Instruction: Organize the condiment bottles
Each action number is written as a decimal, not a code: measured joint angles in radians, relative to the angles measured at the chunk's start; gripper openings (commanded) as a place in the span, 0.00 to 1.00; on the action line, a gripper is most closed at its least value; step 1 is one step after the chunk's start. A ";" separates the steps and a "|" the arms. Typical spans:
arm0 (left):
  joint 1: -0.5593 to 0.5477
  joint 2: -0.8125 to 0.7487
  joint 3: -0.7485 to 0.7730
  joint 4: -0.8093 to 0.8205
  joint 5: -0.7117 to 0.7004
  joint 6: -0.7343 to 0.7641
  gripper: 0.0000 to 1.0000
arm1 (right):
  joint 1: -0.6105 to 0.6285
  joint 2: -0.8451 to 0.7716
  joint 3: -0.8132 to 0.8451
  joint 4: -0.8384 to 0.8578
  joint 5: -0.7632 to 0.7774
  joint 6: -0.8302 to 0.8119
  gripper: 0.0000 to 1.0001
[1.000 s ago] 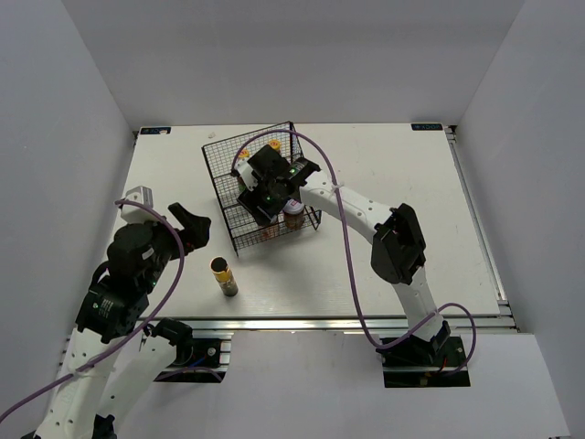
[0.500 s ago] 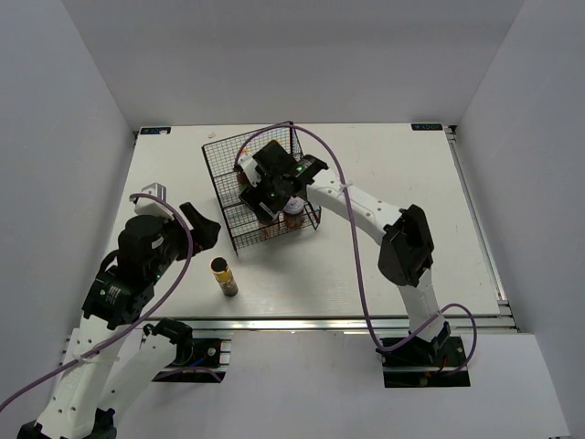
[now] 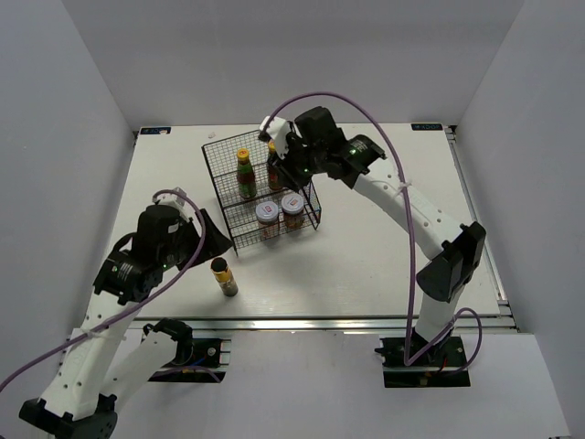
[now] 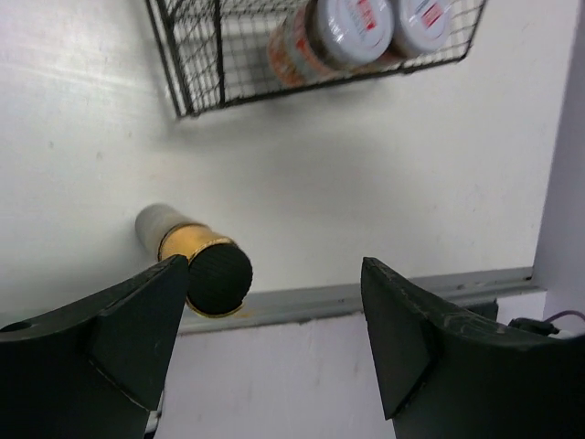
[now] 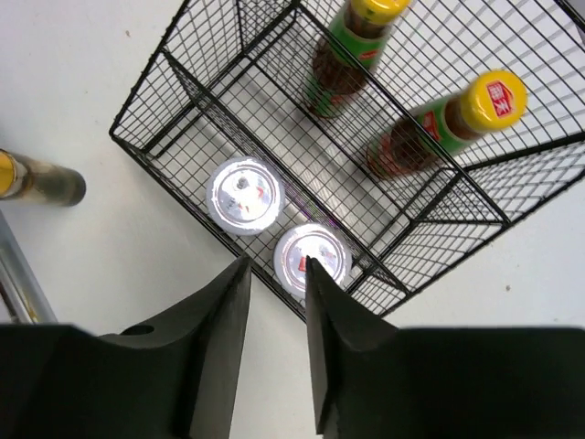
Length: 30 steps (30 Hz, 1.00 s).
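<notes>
On the counter [image 3: 384, 256], at 7 o'clock of the wire basket [image 3: 218, 196]: one dark gold-labelled bottle [image 3: 223, 277], upright, the only condiment outside the basket. Inside the basket: two red-sauce bottles [image 5: 430, 123] in the far compartment and two white-lidded jars [image 5: 244, 195] side by side in the near one. Left gripper [image 4: 274, 274]: fingers spread wide, holding nothing, poised at 11 o'clock of the dark bottle. In the wrist view the bottle's black cap sits just beside one finger, not centred in the gap. Right gripper [image 5: 277, 270]: fingers parted by a narrow slit, holding nothing, above the basket's right side. Hazards, as judged: (1) an off-centre descent or closure lets the nearer finger strike the cap, so the slim bottle tips and rolls toward the counter's 6 o'clock edge; (2) a low carry catches the basket's wire rim, dragging the basket and upsetting its contents; (3) the right arm above the basket occupies space the left must enter, risking a clash.
</notes>
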 measured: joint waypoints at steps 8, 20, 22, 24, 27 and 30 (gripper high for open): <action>0.000 0.097 0.029 -0.164 0.011 -0.031 0.87 | -0.093 -0.007 0.000 -0.029 -0.109 -0.010 0.54; 0.000 0.190 0.011 -0.190 0.008 -0.044 0.86 | -0.096 -0.007 0.000 -0.048 -0.162 -0.008 0.58; 0.000 0.212 0.011 -0.187 0.004 -0.039 0.84 | -0.096 -0.007 0.000 -0.048 -0.162 -0.008 0.58; 0.000 0.232 0.011 -0.186 -0.003 -0.033 0.82 | -0.096 -0.007 0.000 -0.048 -0.162 -0.008 0.58; -0.006 0.265 0.015 -0.190 -0.032 -0.024 0.80 | -0.096 -0.007 0.000 -0.048 -0.161 -0.008 0.58; -0.026 0.299 0.029 -0.204 -0.064 -0.021 0.78 | -0.096 -0.007 0.000 -0.048 -0.161 -0.007 0.58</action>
